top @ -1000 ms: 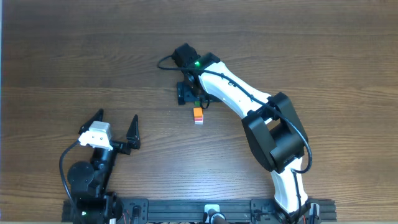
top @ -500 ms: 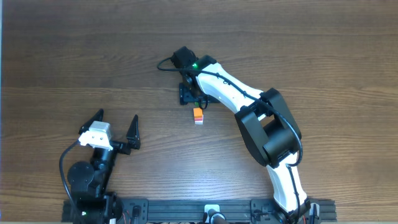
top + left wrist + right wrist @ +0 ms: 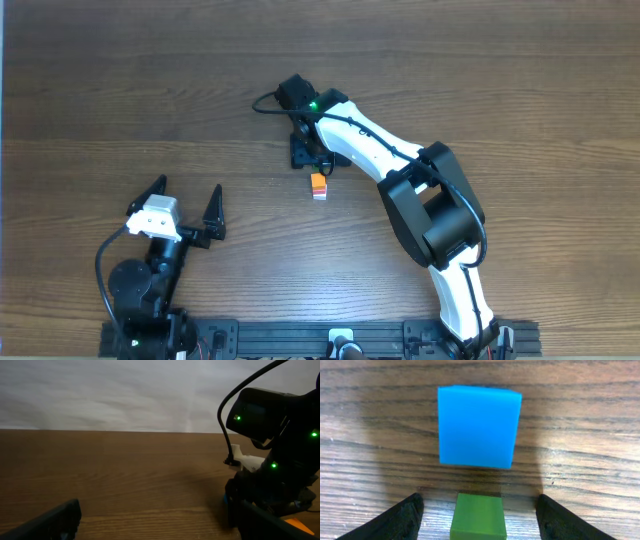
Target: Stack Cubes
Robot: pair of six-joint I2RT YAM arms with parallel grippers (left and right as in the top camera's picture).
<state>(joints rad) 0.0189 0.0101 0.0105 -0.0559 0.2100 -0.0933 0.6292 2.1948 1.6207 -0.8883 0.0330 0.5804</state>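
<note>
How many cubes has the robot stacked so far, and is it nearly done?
About halfway, it seems. Done: the orange cube looks to sit on a red cube, and that on the white cube. In hand: nothing yet; the right gripper hangs over the green cube with open jaws, the blue cube just beyond. Left: blue and green each look unstacked on the table. The left gripper rests open, away from all cubes.

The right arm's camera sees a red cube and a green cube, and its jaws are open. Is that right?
Almost. It is a blue cube, not a red one, as the right wrist view shows. The green cube is there next to it, and the right gripper does have its jaws open.
</note>
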